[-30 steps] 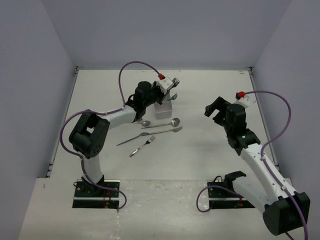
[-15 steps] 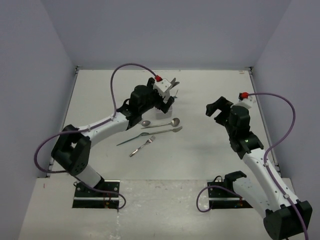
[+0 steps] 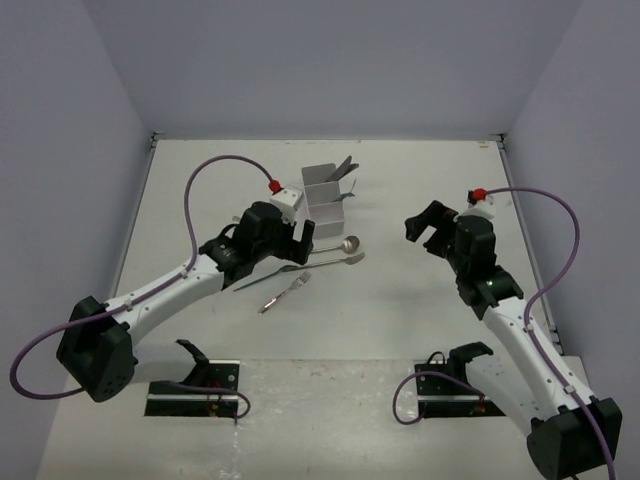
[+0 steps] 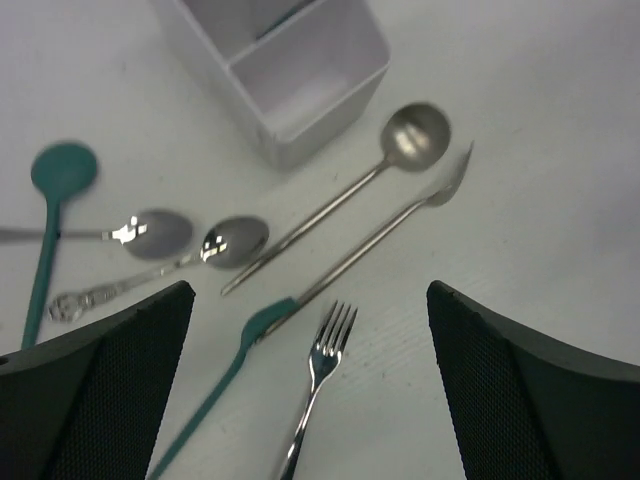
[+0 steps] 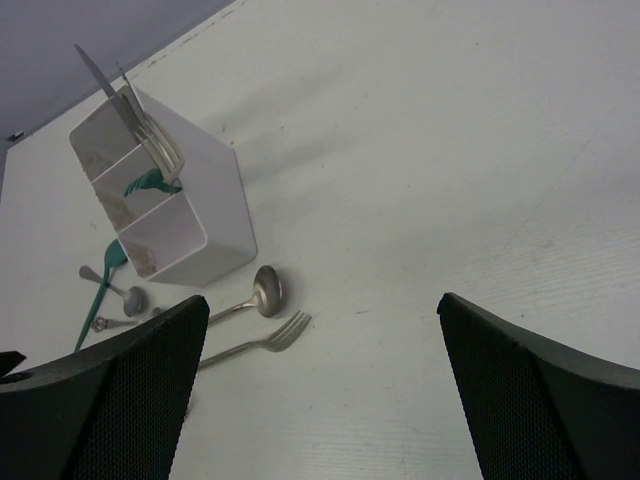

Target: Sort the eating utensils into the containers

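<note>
- Our left gripper hangs low over the loose cutlery, its jaws spread wide with nothing between them. We read this as lining up a pick, since the silver fork lies right under the gap.
- Our right gripper sits off to the right, well apart from the pile, jaws likewise wide and empty. We judge it is parked there to keep out of the left arm's way.
- The white box stands upright on the table, just beyond the loose pieces, which keeps each carry short.
- Its far compartment holds a silver knife and forks. They stand on end and lean out over the rim, being longer than the box is tall.
- The middle compartment shows a teal handle. The near one looks empty to us.
- Waiting on the table are a round-bowled spoon just beside the box, a long silver piece alongside it and a teal-handled piece.
- To their left lie two small spoons and a teal spoon.
</note>
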You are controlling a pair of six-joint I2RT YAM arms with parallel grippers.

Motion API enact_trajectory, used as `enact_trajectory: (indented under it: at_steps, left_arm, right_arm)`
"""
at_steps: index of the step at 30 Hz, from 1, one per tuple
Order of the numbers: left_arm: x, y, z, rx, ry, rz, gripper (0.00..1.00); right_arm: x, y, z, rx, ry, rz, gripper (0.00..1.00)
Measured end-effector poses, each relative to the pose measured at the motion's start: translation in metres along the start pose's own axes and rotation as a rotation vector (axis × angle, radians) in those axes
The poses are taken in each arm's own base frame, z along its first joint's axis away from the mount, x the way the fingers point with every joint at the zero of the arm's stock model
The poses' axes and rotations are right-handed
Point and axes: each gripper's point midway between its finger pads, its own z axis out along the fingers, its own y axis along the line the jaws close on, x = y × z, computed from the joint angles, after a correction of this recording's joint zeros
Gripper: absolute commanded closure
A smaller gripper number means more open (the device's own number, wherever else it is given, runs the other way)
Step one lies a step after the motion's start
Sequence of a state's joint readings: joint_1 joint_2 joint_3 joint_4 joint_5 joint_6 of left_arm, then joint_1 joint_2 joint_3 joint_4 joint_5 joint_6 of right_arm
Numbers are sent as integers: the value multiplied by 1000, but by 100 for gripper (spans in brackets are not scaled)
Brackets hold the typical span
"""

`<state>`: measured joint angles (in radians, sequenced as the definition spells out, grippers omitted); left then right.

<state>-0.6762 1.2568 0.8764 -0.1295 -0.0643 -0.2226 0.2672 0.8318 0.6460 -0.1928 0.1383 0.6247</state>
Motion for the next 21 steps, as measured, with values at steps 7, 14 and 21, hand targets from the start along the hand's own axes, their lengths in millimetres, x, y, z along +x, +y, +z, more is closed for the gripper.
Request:
enact_trajectory:
  at_steps: [7, 14, 21]
  left_arm:
    - [109, 16, 1, -126, 350, -77, 0]
    - [157, -13, -2, -94, 492, -2, 0]
    - [177, 2, 0, -165, 539, 25, 17]
  right_arm:
    - [12, 4, 5, -24, 55, -4, 1]
    - [14, 6, 5, -39, 67, -3, 1]
    - [15, 8, 4, -48, 72, -3, 1]
